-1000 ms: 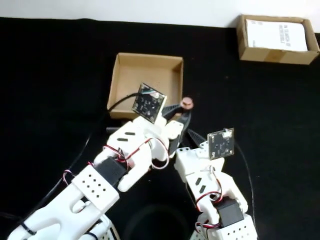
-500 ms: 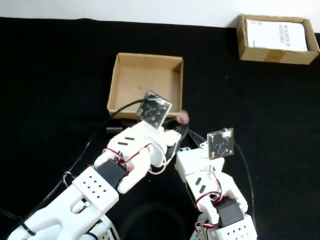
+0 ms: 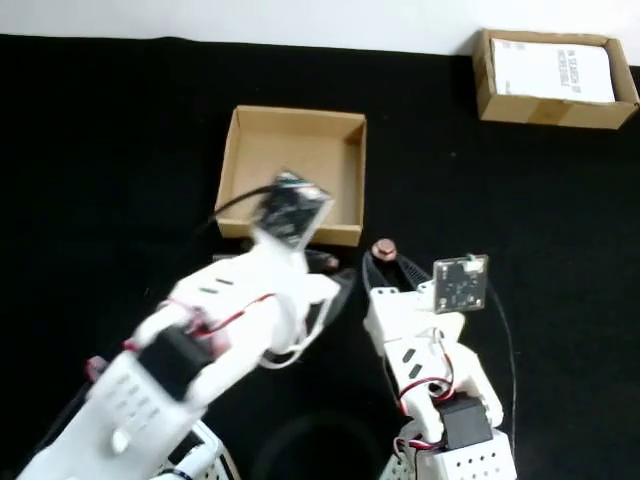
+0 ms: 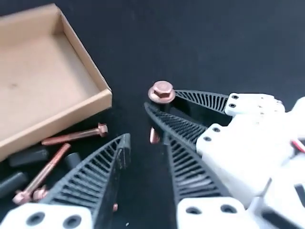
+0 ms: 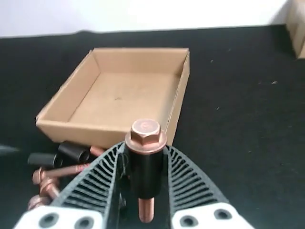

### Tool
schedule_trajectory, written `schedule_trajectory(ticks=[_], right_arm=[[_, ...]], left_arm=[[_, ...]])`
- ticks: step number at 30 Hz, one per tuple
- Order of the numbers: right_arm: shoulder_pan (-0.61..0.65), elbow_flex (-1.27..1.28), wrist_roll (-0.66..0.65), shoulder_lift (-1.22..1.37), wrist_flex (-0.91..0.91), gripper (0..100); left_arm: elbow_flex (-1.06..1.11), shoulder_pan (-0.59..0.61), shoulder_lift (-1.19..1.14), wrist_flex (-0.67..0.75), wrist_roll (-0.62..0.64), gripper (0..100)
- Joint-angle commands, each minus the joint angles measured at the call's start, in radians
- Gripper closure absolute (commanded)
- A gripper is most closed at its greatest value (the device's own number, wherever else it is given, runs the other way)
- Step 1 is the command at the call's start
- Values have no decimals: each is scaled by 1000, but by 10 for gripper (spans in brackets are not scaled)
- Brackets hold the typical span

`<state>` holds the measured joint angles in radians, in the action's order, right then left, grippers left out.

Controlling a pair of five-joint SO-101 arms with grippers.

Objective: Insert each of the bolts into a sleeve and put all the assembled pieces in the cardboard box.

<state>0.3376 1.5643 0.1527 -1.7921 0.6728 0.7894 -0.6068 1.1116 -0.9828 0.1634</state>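
Bolt (image 5: 145, 134), sleeved, in right jaws | left jaws spread | wrist views: loose bolts (image 4: 74, 135) beside box (image 4: 57, 123)

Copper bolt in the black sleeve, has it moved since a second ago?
Yes. The copper bolt in its black sleeve, in the right hand, drew back from beside the open cardboard box's right wall to past its near corner.

No legible text, printed sheet (image 3: 553, 68) in far box (image 3: 550, 112) — lettering too small
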Motion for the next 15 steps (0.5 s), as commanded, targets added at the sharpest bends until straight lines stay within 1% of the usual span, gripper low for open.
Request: schedule_trajectory(ticks=[1,4,8,11,13,15], right_arm=[[-76,-130,32,71,-25,991],[-113,-295,107,229,-22,991],[-111,-564,114,533,-21,991],[-111,-733,104,774,-19,991],[-93,-832,48,923,-19,991],[-64,-920,-44,1063,-19,991]], left_arm=[[-50,70,180,-38,-12,989],[22,208,309,-37,-64,985],[211,398,483,-37,-74,991],[386,512,641,-37,-72,991],[510,565,728,-20,-71,991],[618,616,713,54,-37,991]])
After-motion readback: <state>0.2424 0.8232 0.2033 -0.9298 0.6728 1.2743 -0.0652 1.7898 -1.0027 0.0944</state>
